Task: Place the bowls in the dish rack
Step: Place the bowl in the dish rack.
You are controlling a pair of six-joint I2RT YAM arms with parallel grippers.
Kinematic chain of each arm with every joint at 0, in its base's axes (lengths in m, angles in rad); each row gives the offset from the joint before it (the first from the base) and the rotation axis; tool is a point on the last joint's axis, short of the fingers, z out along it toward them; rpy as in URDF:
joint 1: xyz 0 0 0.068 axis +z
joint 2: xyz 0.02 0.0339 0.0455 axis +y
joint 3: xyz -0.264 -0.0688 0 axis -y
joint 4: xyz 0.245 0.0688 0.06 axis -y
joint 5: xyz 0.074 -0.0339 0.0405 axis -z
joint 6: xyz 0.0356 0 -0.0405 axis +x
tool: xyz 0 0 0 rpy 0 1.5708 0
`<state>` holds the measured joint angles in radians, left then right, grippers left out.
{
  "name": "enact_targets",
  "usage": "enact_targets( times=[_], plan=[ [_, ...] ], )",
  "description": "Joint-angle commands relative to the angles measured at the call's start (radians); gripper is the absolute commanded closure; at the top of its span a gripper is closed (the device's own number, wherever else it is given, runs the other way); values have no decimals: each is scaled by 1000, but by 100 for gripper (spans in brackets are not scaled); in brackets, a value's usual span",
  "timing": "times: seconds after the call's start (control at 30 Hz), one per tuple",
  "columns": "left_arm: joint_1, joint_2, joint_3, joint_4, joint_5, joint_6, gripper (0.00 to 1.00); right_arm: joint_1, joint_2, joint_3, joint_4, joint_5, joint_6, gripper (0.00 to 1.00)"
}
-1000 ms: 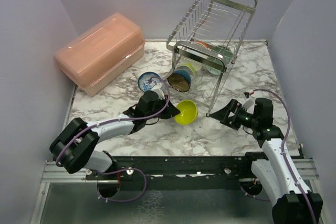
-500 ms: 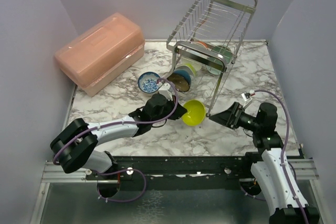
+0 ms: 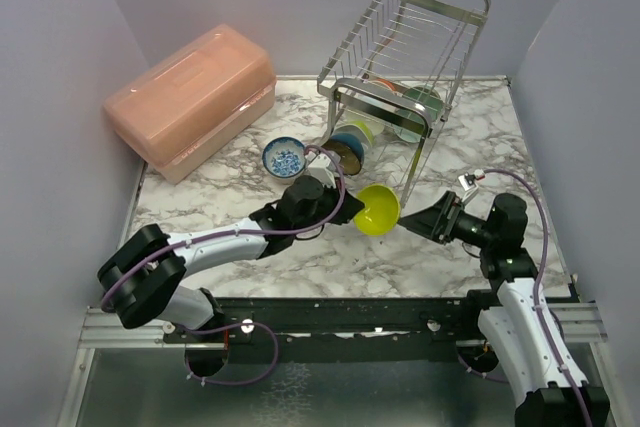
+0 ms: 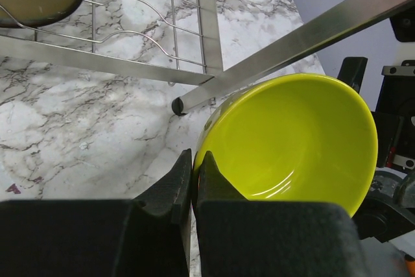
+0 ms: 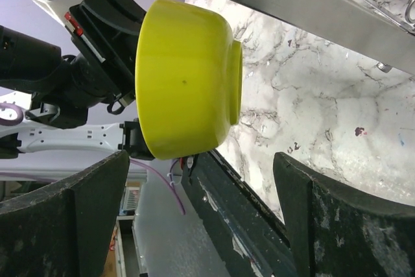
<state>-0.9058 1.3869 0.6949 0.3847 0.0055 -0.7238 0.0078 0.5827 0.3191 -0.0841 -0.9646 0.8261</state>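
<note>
Lime bowl (image 3: pixel 378 210) came up off the counter (image 3: pixel 330 255) and rightward within the last second; my left fingers (image 4: pixel 192 167) stayed clamped on its rim, holding it tilted by the front leg of the rack (image 3: pixel 385 93). Right fingers (image 3: pixel 415 222) stood wide, empty, facing it: handover looked likely next

the dish rack (image 3: pixel 420 37) has a front leg (image 3: pixel 416 172) right beside the lime bowl (image 3: pixel 377 210), in its way. other bowls (image 3: pixel 348 150) crowd the rack's low shelf. left of the rack sit a blue bowl (image 3: pixel 285 157) and a pink box (image 3: pixel 190 97). open table (image 3: pixel 390 259) lies in front of the rack.
</note>
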Motion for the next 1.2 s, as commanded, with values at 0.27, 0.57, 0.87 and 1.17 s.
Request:
enact_targets(
  times=[0.27, 0.57, 0.87, 1.17],
  plan=[
    [-54, 55, 69, 43, -13, 20, 100, 47, 48, -42, 130, -18, 61, 7],
    [-72, 61, 75, 43, -7, 21, 100, 117, 137, -78, 297, 11, 141, 22],
    [-77, 60, 66, 44, -6, 12, 100, 140, 152, -66, 306, 45, 172, 61],
    [-77, 45, 44, 45, -8, 10, 82, 141, 172, -23, 206, 69, 90, 99]
  ],
)
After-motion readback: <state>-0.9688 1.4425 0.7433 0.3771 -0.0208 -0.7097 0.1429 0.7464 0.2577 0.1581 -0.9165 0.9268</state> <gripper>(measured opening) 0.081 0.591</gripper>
